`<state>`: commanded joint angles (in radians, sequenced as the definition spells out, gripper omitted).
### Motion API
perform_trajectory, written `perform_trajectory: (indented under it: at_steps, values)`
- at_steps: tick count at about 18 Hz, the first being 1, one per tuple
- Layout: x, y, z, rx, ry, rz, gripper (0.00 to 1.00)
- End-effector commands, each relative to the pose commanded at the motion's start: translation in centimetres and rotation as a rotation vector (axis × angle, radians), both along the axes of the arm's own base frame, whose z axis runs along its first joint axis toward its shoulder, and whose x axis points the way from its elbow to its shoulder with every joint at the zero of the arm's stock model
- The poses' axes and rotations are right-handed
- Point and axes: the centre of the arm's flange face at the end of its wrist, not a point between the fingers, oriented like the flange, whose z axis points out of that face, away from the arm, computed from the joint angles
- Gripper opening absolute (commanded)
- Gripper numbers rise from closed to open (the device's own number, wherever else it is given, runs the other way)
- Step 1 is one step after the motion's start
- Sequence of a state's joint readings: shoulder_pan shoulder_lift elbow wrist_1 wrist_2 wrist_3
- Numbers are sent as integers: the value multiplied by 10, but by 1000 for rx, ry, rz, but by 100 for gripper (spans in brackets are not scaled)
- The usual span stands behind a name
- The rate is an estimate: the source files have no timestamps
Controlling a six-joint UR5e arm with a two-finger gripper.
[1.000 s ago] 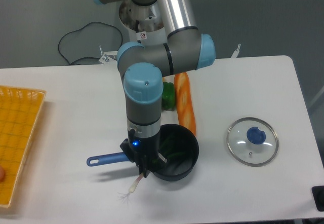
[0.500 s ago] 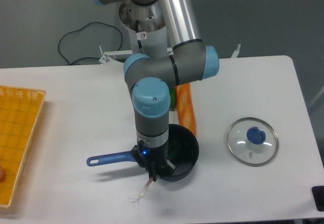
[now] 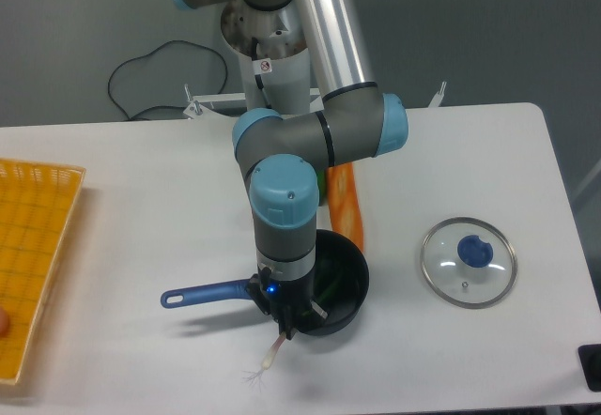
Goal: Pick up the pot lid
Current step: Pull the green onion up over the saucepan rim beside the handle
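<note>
Fixed camera: arm (image 3: 283, 199) reaches down at front L part of black pan (image 3: 349, 323), gripper (image 3: 285, 325) low by the rim near the base of the blue handle (image 3: 202, 294). Fingers are closed on a green onion. Pale slim thing (image 3: 273, 351) w/ wispy end shows just below gripper, the onion's root end

Clear glass pot lid (image 3: 453, 277) w/ blue knob (image 3: 475, 252) lies flat on white table (image 3: 413, 368), R side of pic, knob up, apart from pan & gripper. Long orange item (image 3: 345, 199) is behind pan, green item (image 3: 322, 188) next to it, partly hidden by arm. Yellow crate (image 3: 36, 176) at far L edge of pic
</note>
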<state>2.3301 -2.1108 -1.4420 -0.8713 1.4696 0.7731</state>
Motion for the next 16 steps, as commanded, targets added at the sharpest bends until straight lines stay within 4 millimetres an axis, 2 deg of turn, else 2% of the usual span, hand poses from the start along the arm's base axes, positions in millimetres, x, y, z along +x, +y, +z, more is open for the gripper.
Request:
perform_trajectory:
  at_steps: [2,5,16]
  values:
    - [0,1,1,2,2,-2,50]
    - [0,3,0,2,2,-3,54]
    - [1,2,-5,-6,-4,-9,54]
